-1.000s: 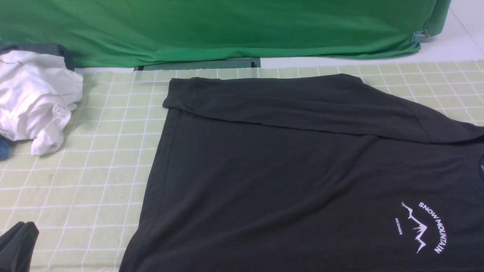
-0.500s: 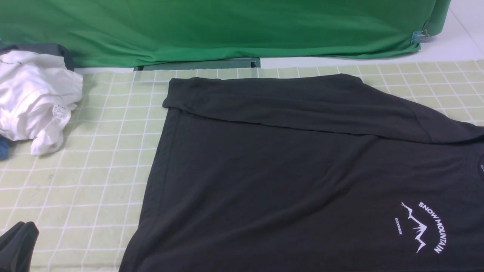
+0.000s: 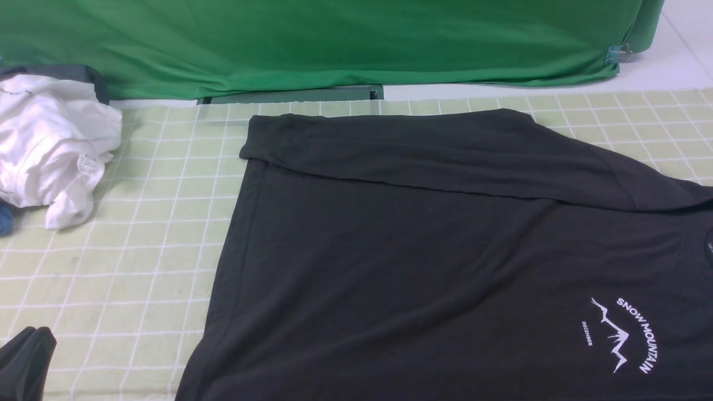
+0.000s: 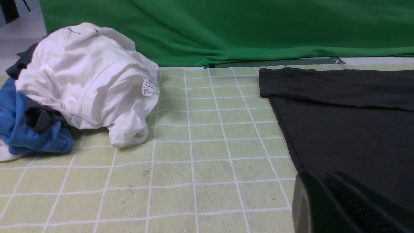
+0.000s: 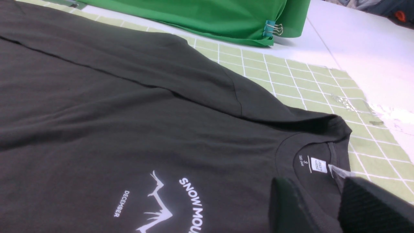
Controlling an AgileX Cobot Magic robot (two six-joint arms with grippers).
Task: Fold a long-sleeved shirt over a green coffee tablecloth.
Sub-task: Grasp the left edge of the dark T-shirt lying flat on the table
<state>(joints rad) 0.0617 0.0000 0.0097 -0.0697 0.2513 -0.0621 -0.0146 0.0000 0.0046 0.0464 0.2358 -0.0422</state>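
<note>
I read the long-sleeved shirt as matt black knit cloth, its logo print smooth white. The green coffee tablecloth looks coarser, a slightly fuzzy weave. Backdrop fabric: smooth, faint sheen. Left gripper: glossy black plastic shell, ribbed matt pads.

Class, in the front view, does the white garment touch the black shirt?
No, the white garment lies apart from the long-sleeved shirt, with bare tablecloth between them.
</note>
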